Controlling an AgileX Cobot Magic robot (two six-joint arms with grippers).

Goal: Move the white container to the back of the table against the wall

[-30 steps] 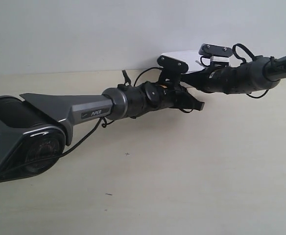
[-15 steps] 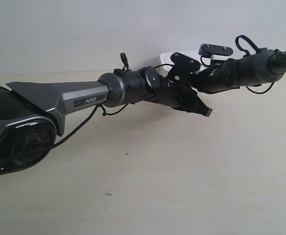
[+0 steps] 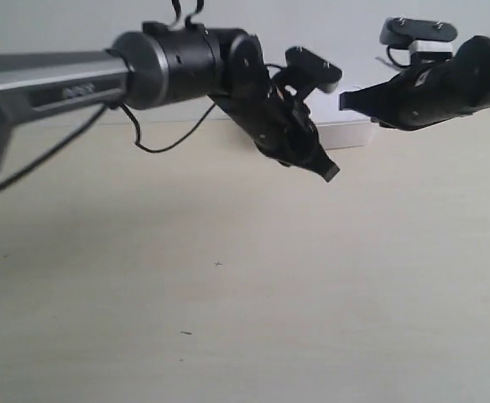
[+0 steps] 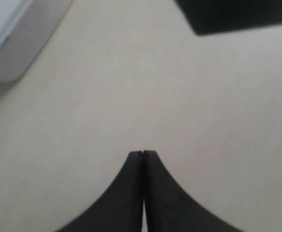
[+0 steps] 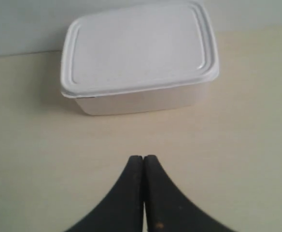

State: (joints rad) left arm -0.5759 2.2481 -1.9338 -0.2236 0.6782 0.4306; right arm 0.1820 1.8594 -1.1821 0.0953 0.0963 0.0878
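Observation:
The white container [image 5: 138, 58] is a shallow lidded box resting on the table [image 3: 228, 319], with its far side at the wall [image 3: 354, 42]. In the exterior view only a strip of the container [image 3: 350, 134] shows between the two arms. My right gripper [image 5: 143, 157] is shut and empty, a short way back from the box's near side. My left gripper [image 4: 142, 153] is also shut and empty, over bare table, with a corner of the container [image 4: 6, 43] off to one side. The gripper of the arm at the exterior view's left [image 3: 329, 172] tilts down, in front of the box.
A dark block [image 4: 237, 14], apparently part of the other arm, shows beyond my left gripper. The arm at the exterior view's right [image 3: 430, 88] hovers in front of the box. Bare tabletop spreads across the foreground with a few tiny dark specks [image 3: 218, 264].
Both arms have risen and pulled off the box. The left-side arm's gripper has tipped downward. The white box still lies in the same place on the table by the wall.

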